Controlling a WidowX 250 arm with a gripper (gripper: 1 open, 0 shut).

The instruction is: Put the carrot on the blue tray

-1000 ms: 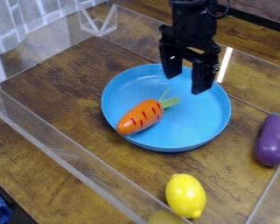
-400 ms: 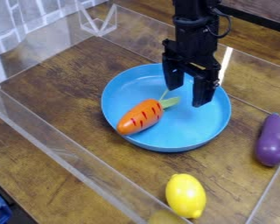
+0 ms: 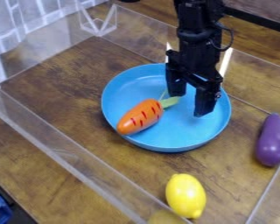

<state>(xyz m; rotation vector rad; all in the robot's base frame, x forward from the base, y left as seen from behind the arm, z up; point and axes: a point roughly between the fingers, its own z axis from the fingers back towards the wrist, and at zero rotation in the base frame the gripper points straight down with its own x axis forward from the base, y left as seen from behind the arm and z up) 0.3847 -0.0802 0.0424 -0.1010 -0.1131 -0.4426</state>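
The orange carrot [image 3: 143, 115] lies inside the blue tray [image 3: 206, 129], left of the dish's middle, with its green top pointing up and right. My black gripper [image 3: 191, 99] hangs over the right half of the tray, just past the carrot's leafy end. Its two fingers point down, spread apart, with nothing between them.
A purple eggplant [image 3: 271, 139] lies on the wooden table to the right of the tray. A yellow lemon [image 3: 185, 194] sits near the front edge. Clear plastic walls run along the left and front sides of the table.
The gripper has drifted slightly right and down toward the tray, staying open. The carrot has not moved.
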